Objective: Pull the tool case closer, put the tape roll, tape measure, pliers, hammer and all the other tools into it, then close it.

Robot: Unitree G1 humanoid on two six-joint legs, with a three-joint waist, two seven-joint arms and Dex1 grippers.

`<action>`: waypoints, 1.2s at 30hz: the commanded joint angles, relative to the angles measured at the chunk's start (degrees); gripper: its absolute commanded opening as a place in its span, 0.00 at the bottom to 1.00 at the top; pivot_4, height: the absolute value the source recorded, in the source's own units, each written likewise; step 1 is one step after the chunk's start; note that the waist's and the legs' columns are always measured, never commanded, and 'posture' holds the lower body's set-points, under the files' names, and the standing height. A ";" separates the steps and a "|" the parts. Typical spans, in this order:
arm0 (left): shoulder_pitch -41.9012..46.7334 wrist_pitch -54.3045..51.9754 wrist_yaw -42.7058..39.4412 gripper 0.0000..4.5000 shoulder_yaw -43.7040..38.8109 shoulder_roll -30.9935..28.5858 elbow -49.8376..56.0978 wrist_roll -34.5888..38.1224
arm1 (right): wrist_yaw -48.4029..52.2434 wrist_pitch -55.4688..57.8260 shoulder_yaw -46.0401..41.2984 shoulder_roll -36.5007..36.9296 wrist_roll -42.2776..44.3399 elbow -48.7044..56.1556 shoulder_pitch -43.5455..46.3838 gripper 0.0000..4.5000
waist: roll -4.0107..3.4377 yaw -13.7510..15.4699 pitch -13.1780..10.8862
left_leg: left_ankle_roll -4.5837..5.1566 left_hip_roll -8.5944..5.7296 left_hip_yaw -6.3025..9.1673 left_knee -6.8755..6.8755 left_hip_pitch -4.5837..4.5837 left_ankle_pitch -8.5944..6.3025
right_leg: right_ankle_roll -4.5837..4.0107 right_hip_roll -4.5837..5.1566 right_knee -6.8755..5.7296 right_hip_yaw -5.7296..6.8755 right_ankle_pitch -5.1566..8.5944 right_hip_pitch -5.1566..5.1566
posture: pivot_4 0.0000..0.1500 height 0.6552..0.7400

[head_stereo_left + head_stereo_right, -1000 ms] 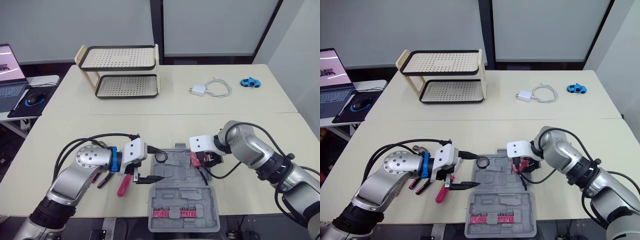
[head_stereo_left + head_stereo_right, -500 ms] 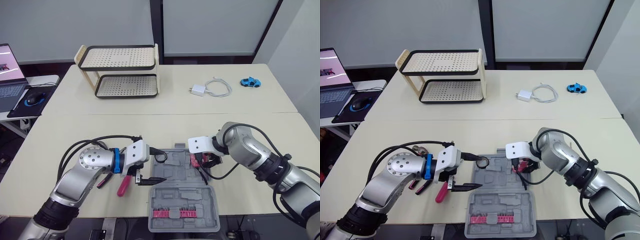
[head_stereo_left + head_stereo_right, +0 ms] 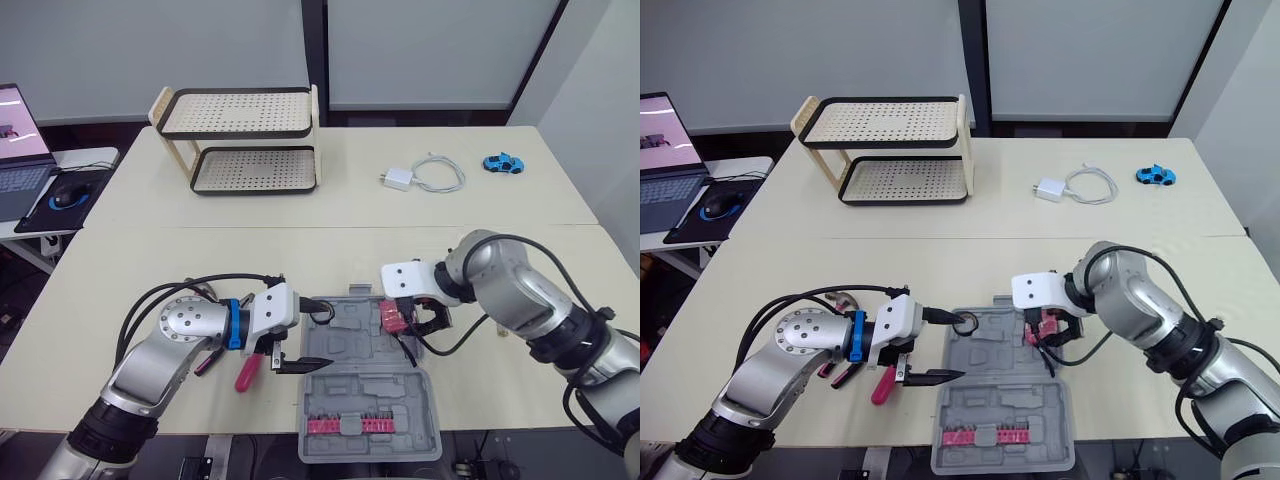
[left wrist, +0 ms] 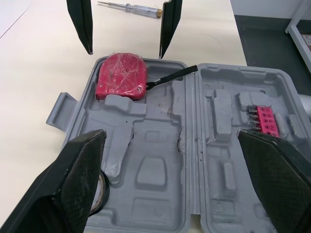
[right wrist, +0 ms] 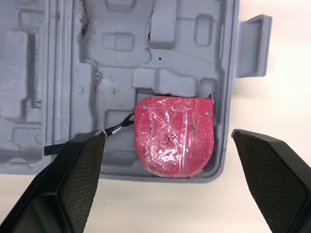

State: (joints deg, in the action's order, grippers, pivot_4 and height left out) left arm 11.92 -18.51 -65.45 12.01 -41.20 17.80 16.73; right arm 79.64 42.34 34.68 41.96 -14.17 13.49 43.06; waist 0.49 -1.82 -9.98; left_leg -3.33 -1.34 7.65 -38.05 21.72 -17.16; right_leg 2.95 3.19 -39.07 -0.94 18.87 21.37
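Tape measure [image 5: 173,133] below spread right jaws

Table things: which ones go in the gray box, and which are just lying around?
For the job: tool case, tape measure, tape roll, pliers, screwdriver.
Just lying about: shelf rack, charger with cable, blue toy car, laptop, mouse.

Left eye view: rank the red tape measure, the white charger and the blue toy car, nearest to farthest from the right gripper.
1. Tape measure, lying in the tool case, right under the right gripper.
2. White charger, middle of the far table.
3. Blue toy car, far table, towards its right corner.
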 commanded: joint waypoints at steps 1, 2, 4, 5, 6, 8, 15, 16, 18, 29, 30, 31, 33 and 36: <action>0.10 0.22 0.46 1.00 -1.17 0.21 1.26 1.19 | -3.18 -3.19 -6.07 0.69 3.74 3.43 -4.39 0.99 | 0.01 0.02 0.00 | 0.00 0.01 0.02 0.00 0.00 0.00 | 0.00 0.00 0.00 0.02 0.00 0.00 | 1.00 1.00; 0.07 0.15 0.51 1.00 -1.36 0.19 1.30 1.38 | -4.34 -3.49 -7.48 0.74 4.51 4.14 -6.16 0.99 | 0.01 0.03 0.00 | 0.00 0.01 0.03 0.01 0.02 0.00 | 0.00 0.00 0.00 0.03 0.00 0.00 | 1.00 1.00; 0.03 0.09 0.51 1.00 -1.54 0.07 1.31 1.61 | -5.57 -3.94 -9.00 1.14 5.48 5.23 -8.66 0.95 | 0.01 0.04 0.00 | 0.00 0.01 0.03 0.01 0.04 0.00 | 0.00 0.00 0.00 0.03 0.00 0.00 | 1.00 1.00; 0.03 0.15 0.43 1.00 -1.64 -0.07 1.25 1.71 | -6.29 -4.36 -9.67 1.19 5.97 5.55 -9.68 0.90 | 0.01 0.05 0.00 | 0.00 0.01 0.02 0.01 0.05 0.00 | 0.00 0.02 0.00 0.01 0.00 0.01 | 1.00 1.00; 0.05 0.14 0.40 1.00 -1.67 -0.16 1.24 1.79 | -6.86 -4.28 -10.20 1.17 6.47 5.77 -10.35 0.85 | 0.01 0.05 0.00 | 0.00 0.00 0.00 -0.01 0.05 0.00 | 0.00 0.02 -0.01 0.00 0.00 0.01 | 1.00 1.00; 0.16 0.11 0.29 1.00 -1.76 -0.33 1.15 1.98 | -7.98 -4.14 -10.82 1.03 7.11 5.92 -11.07 0.70 | 0.01 -0.12 0.00 | 0.00 0.00 -0.01 -0.04 0.04 0.00 | 0.01 0.02 -0.02 -0.01 0.00 0.00 | 1.00 1.00; 0.96 0.14 -0.34 1.00 -1.70 -0.56 0.59 2.00 | -11.25 -4.18 -12.23 0.58 9.31 5.92 -12.67 0.31 | 0.01 0.00 0.00 | -0.03 -0.01 0.01 -0.02 0.03 0.03 | -0.02 -0.03 -0.04 0.02 -0.03 -0.01 | 1.00 1.00; 1.05 0.15 -0.38 1.00 -1.68 -0.54 0.53 1.97 | -11.65 -4.20 -12.43 0.55 9.73 5.86 -12.86 0.31 | 0.01 0.00 0.00 | -0.03 -0.01 -0.01 -0.02 0.03 0.03 | -0.02 -0.01 -0.04 0.01 -0.03 -0.01 | 1.00 1.00; 1.28 0.19 -0.42 1.00 -1.67 -0.51 0.38 1.95 | -12.73 -4.73 -13.33 0.13 10.88 5.52 -13.56 0.31 | 0.01 0.01 0.00 | -0.03 -0.01 -0.01 -0.03 0.03 0.03 | -0.02 -0.01 -0.03 0.00 -0.03 0.00 | 1.00 1.00; 2.71 -0.16 -0.24 1.00 -2.41 -0.13 0.21 2.51 | -22.33 -21.88 -24.46 -5.12 17.93 -2.01 -26.44 0.31 | 0.03 0.01 0.02 | -0.04 -0.01 -0.04 -0.04 0.01 0.04 | -0.01 -0.02 -0.07 -0.01 -0.03 -0.02 | 1.00 1.00; 2.85 -0.34 -0.17 1.00 -2.39 -0.06 0.35 2.59 | -22.94 -23.08 -24.88 -5.38 18.09 -2.80 -27.16 0.31 | 0.03 0.01 0.02 | -0.04 -0.01 -0.04 -0.04 0.00 0.04 | -0.01 -0.02 -0.08 0.00 -0.03 -0.03 | 1.00 1.00; 3.01 -0.53 -0.13 1.00 -2.36 -0.02 0.43 2.66 | -23.56 -23.50 -25.34 -5.88 18.64 -3.40 -27.66 0.31 | 0.03 -0.02 0.02 | -0.04 -0.02 -0.05 -0.04 -0.01 0.04 | -0.01 -0.03 -0.08 -0.01 -0.03 -0.03 | 1.00 1.00; 3.19 -0.62 -0.28 1.00 -2.27 -0.04 0.45 2.71 | -24.18 -24.22 -25.51 -6.62 19.47 -4.46 -28.29 0.31 | 0.03 -0.06 0.02 | -0.04 -0.03 -0.06 -0.03 -0.01 0.04 | -0.01 -0.04 -0.08 0.00 -0.03 -0.03 | 1.00 1.00; 3.38 -0.76 -0.59 1.00 -2.14 -0.10 0.50 2.67 | -24.46 -25.80 -25.07 -7.29 19.18 -6.73 -28.59 0.31 | 0.02 -0.05 0.02 | -0.04 -0.04 -0.06 -0.03 -0.01 0.04 | -0.01 -0.04 -0.09 -0.01 -0.03 -0.02 | 1.00 1.00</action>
State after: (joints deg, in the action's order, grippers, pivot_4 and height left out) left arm 14.50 -19.48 -65.80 10.87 -41.26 17.25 18.04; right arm 55.74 18.04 10.35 34.81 4.10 6.50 14.23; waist 0.51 -1.87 -9.96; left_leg -3.37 -1.38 7.58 -38.08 21.71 -17.12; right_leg 2.94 3.15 -39.16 -0.96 18.84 21.34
